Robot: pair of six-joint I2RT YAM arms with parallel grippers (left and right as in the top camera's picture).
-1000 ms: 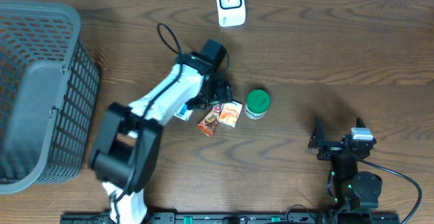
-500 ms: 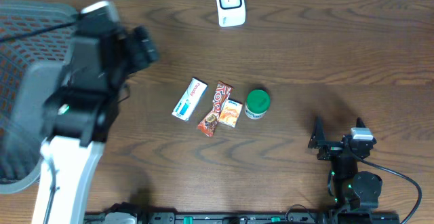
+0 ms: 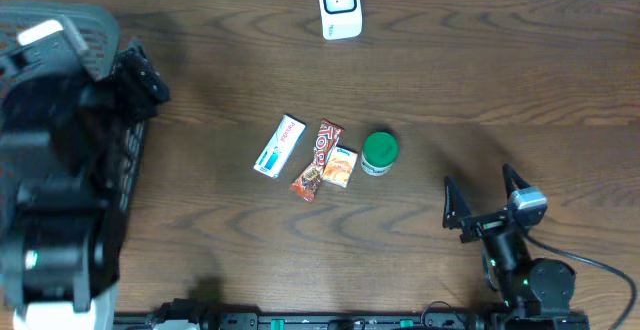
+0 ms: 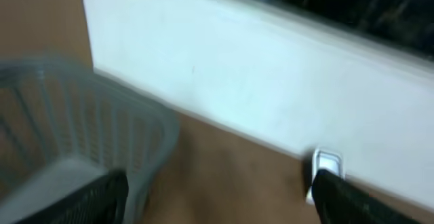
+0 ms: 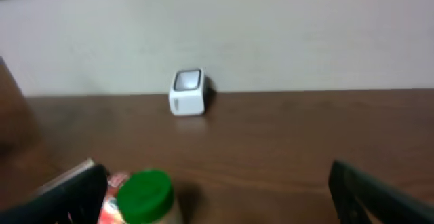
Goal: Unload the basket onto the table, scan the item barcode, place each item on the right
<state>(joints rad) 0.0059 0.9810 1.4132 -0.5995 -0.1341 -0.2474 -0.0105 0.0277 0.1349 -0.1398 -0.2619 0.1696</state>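
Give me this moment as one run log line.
left end effector: open, empty, near basket | right end effector: open, empty | box, candy bar, packet, jar: on table, ungripped | scanner: far table edge

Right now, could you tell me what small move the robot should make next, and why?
Probably ease the open right gripper forward toward the green-lidded jar: it is the nearest item, nothing is held yet, and the left gripper is off by the basket.
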